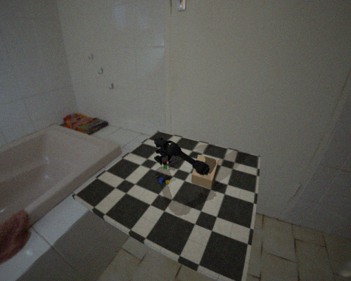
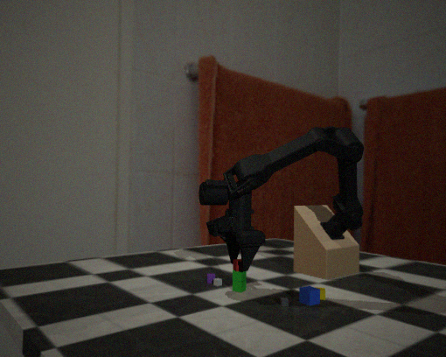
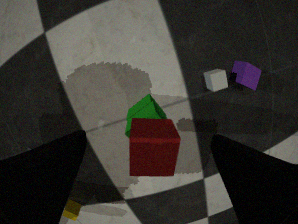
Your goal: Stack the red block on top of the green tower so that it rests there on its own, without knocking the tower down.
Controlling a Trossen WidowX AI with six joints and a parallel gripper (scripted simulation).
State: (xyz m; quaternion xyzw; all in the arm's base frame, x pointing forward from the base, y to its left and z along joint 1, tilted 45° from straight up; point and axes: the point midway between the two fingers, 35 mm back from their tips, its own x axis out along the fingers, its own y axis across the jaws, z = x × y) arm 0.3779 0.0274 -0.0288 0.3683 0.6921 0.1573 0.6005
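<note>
The green tower [image 1: 165, 167] [image 2: 239, 281] [image 3: 145, 114] stands upright on the checkered table. The red block [image 1: 165, 162] [image 2: 235, 264] [image 3: 153, 156] sits on top of it; in the wrist view it hides much of the tower. My gripper [image 1: 164, 160] [image 2: 240, 266] [image 3: 150, 140] is open around the red block, pointing down, with a gap on each side in the wrist view. In the exterior view a finger covers part of the red block, so how exactly it is centred on the tower is hard to tell.
A blue block [image 1: 161, 180] [image 2: 310, 296] and a yellow block [image 1: 167, 182] [image 2: 322, 293] [image 3: 72, 209] lie near a small dark grey block [image 2: 284, 302]. A purple block [image 2: 211, 278] [image 3: 246, 75] and a white block [image 2: 218, 282] [image 3: 216, 80] lie near the tower. A wooden base [image 1: 203, 180] [image 2: 310, 251] carries the arm.
</note>
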